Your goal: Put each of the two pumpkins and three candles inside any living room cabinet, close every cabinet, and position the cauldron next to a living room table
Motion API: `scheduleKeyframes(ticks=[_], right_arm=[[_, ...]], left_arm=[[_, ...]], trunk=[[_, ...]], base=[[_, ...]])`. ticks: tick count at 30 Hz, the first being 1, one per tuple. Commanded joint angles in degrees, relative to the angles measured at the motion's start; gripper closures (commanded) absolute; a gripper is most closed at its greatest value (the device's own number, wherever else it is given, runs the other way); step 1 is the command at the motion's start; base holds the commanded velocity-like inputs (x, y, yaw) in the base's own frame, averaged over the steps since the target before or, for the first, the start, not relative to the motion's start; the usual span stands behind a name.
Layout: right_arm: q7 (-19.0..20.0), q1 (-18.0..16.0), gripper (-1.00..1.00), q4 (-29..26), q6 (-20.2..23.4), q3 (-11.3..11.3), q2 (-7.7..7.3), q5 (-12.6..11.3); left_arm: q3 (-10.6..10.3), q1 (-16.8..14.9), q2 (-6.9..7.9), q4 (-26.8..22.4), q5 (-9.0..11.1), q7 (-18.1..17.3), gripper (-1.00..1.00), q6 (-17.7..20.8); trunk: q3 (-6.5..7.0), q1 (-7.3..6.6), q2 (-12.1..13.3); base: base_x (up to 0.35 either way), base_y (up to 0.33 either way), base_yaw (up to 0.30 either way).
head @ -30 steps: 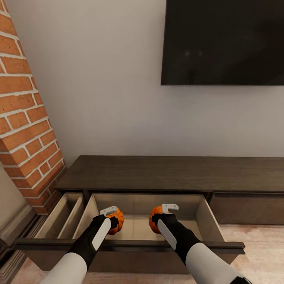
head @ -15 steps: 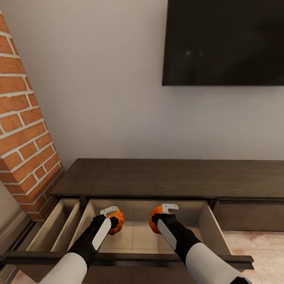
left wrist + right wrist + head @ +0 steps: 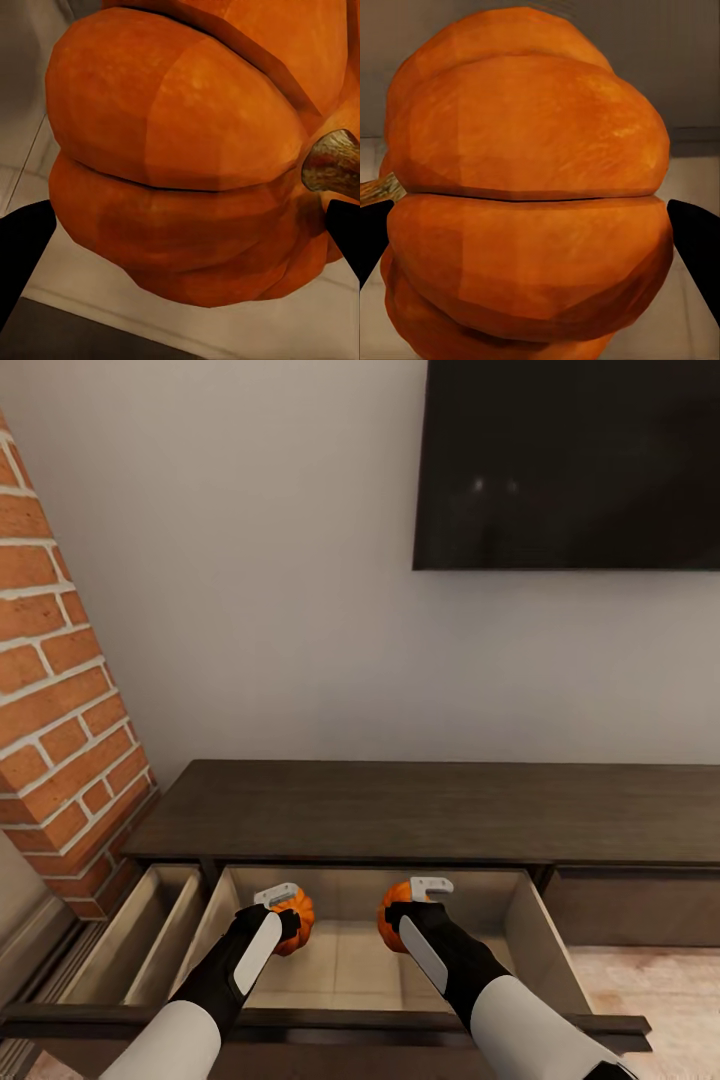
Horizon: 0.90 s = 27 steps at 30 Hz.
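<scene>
Left pincer [image 3: 287, 908]: pinching left pumpkin [image 3: 297, 922], lower centre, over open drawer [image 3: 520, 930].
Right pincer [image 3: 418, 900]: pinching right pumpkin [image 3: 393, 913], same drawer.
Cabinet [image 3: 420, 810]: mid-frame, below TV [image 3: 570, 460].

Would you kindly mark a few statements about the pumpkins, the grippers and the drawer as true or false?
1. Each gripper holds a pumpkin. True: the left gripper grips the left pumpkin, and the right gripper grips the right pumpkin.
2. The wide drawer is shut. False: it is pulled out, showing its pale inside.
3. Both pumpkins are held over the open drawer. True.
4. A candle stands on the cabinet top. False: no candle shows there.
5. A dark screen hangs on the wall above the cabinet. True.
6. The brick column stands at the cabinet's right end. False: it is at the left end.
</scene>
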Motion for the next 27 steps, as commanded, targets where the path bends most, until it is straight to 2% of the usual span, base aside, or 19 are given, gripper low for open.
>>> scheduleKeyframes(ticks=[1,27], right_arm=[[-0.49,-0.06,1.0,-0.1,0.16,0.35,-0.04,-0.4],[-0.47,-0.07,1.0,-0.1,0.16,0.47,-0.04,-0.4]], left_arm=[[-0.23,-0.04,0.03,-0.1,0.53,0.59,1.0,0.05],[-0.23,-0.02,0.03,-0.1,0.66,0.59,1.0,0.11]], trunk=[[-0.28,0.01,-0.04],[-6.04,0.68,-0.39]], base=[[0.0,0.0,0.0],[0.0,0.0,0.0]])
